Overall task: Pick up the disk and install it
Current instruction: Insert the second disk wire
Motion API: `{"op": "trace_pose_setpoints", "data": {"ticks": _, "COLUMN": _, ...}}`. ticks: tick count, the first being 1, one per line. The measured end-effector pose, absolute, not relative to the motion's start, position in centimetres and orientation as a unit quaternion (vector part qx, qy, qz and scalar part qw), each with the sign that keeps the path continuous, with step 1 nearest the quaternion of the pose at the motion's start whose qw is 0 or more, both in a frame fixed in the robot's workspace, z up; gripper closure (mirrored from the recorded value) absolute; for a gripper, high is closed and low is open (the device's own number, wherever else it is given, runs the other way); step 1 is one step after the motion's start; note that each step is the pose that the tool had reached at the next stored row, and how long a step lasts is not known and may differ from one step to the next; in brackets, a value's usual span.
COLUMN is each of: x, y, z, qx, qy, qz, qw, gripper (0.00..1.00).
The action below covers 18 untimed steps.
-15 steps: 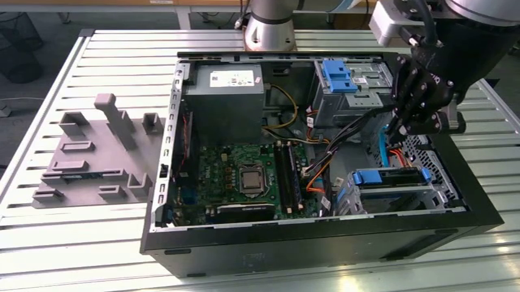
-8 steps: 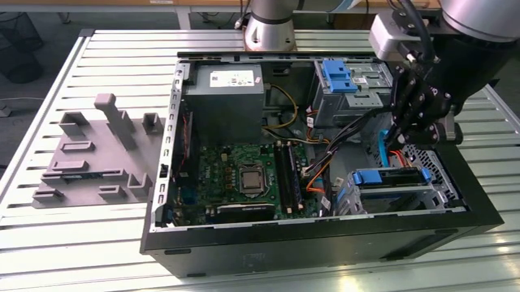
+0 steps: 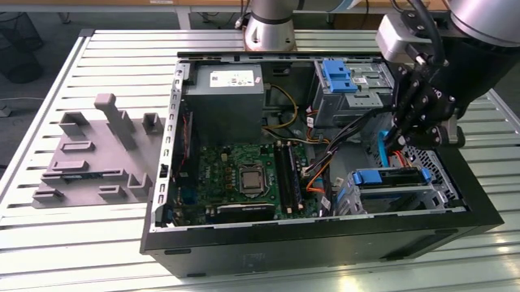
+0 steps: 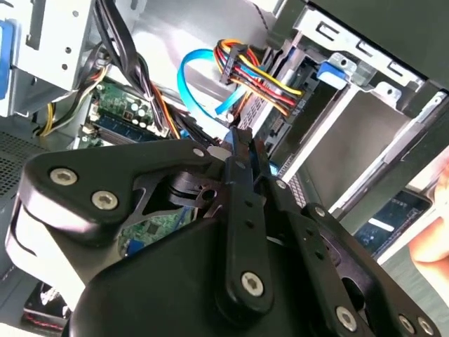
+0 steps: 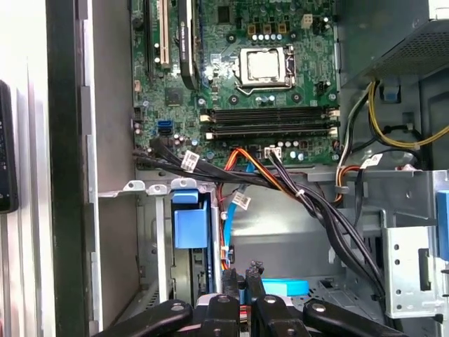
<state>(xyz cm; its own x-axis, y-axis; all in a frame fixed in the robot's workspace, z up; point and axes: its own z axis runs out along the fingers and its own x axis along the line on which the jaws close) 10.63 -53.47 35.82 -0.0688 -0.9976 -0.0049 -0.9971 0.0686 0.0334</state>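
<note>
My gripper (image 3: pixel 404 141) hangs over the right end of the open computer case (image 3: pixel 325 243), just above the metal drive cage (image 3: pixel 382 198). Its black fingers (image 5: pixel 235 277) stand close together, shut on the blue data cable. The cable shows as a bright blue band, held upright beside the fingers; in the first wrist view the same blue band (image 5: pixel 286 288) lies right under the fingertips. The second wrist view has the gripper (image 4: pixel 242 140) closed in front of the cage (image 4: pixel 365 119). A blue handle (image 5: pixel 191 221) sits in the cage's slot.
Black and coloured cables (image 5: pixel 309 203) and a blue data cable (image 4: pixel 189 77) cross beside the cage. The motherboard (image 3: pixel 243 176) and grey power supply (image 3: pixel 223 103) fill the case's left half. A ribbed blue latch (image 3: pixel 337 76) sits at the back. A grey fixture (image 3: pixel 97 152) lies on the slatted table.
</note>
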Motion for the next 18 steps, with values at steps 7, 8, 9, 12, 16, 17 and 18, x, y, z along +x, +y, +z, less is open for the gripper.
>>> {"op": "trace_pose_setpoints", "data": {"ticks": 7, "x": 10.7, "y": -54.4, "z": 35.0, "qx": 0.682, "qy": -0.731, "qz": -0.014, "qw": 0.01, "gripper": 0.84}}
{"op": "trace_pose_setpoints", "data": {"ticks": 8, "x": 10.7, "y": -54.4, "z": 34.8, "qx": 0.682, "qy": -0.731, "qz": -0.014, "qw": 0.01, "gripper": 0.84}}
{"op": "trace_pose_setpoints", "data": {"ticks": 9, "x": 10.8, "y": -54.6, "z": 34.8, "qx": 0.682, "qy": -0.731, "qz": -0.014, "qw": 0.01, "gripper": 0.84}}
{"op": "trace_pose_setpoints", "data": {"ticks": 12, "x": 10.8, "y": -54.7, "z": 34.7, "qx": 0.682, "qy": -0.731, "qz": -0.014, "qw": 0.01, "gripper": 0.84}}
{"op": "trace_pose_setpoints", "data": {"ticks": 16, "x": 11.0, "y": -54.9, "z": 34.7, "qx": 0.681, "qy": -0.732, "qz": -0.017, "qw": 0.013, "gripper": 0.84}}
{"op": "trace_pose_setpoints", "data": {"ticks": 17, "x": 11.1, "y": -55.0, "z": 34.7, "qx": 0.681, "qy": -0.732, "qz": -0.018, "qw": 0.014, "gripper": 0.84}}
{"op": "trace_pose_setpoints", "data": {"ticks": 18, "x": 11.2, "y": -55.0, "z": 34.7, "qx": 0.681, "qy": -0.732, "qz": -0.019, "qw": 0.015, "gripper": 0.84}}
